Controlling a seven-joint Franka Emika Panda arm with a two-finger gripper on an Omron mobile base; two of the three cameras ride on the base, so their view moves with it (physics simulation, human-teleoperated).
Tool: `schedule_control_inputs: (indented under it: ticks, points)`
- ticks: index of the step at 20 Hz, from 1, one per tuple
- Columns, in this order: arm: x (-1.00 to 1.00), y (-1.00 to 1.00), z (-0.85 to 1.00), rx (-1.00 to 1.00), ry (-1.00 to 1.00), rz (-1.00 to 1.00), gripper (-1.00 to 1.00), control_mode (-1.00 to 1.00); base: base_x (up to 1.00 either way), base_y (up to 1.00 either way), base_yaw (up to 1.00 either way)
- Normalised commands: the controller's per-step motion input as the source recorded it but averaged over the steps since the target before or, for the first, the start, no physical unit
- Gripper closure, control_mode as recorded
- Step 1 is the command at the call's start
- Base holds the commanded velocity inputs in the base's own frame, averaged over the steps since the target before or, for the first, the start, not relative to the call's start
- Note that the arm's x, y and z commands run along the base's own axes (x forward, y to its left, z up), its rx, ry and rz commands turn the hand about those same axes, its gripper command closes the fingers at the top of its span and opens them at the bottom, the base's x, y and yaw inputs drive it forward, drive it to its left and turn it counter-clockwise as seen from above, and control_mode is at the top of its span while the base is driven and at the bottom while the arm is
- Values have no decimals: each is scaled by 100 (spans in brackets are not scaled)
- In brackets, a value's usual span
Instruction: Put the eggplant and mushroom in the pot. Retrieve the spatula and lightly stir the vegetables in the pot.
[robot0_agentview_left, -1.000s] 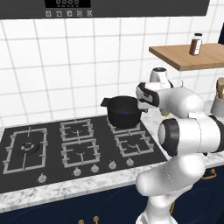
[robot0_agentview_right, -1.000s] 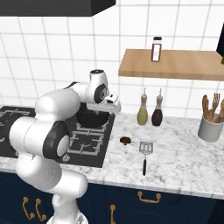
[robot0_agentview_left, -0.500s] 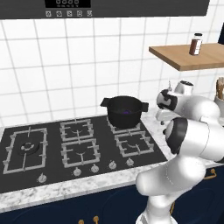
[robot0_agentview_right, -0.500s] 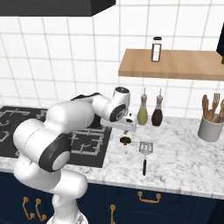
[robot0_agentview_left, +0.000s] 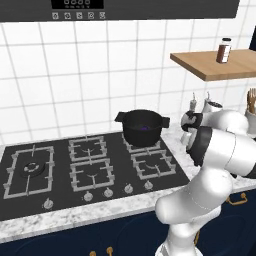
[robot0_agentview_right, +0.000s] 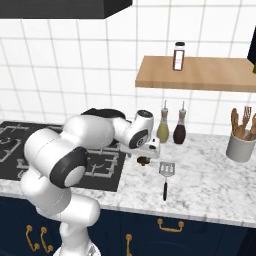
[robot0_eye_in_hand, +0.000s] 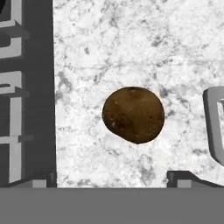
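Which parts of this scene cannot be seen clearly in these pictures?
- The pot: in the right base view the arm covers most of it.
- The eggplant: left base view, a small purple spot inside the pot, too small for its shape.
- The spatula: in the hand view the right edge cuts off its head.
- The end effector: hand view, the bottom band hides most of the fingers.

The arm (robot0_agentview_right: 75, 150) is built of fat, glossy white rounded shells, joined by dark grey-black bands at each joint. Its hand (robot0_agentview_right: 150, 146) is a white block with small dark finger tips (robot0_eye_in_hand: 183, 177).
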Motion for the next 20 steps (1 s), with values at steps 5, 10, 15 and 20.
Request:
schedule_control_inputs:
  ticks: [5,10,15,20]
  points:
    - [15,-9,-23,2,0,0,-100,-100,0,0,0]
    - [30,-11,-10,13,0,-2,-100,-100,0,0,0]
    - [33,-28,-7,8,7,-8,-100,-100,0,0,0]
    - [23,-10,-9,2,7,-9,-100,-100,0,0,0]
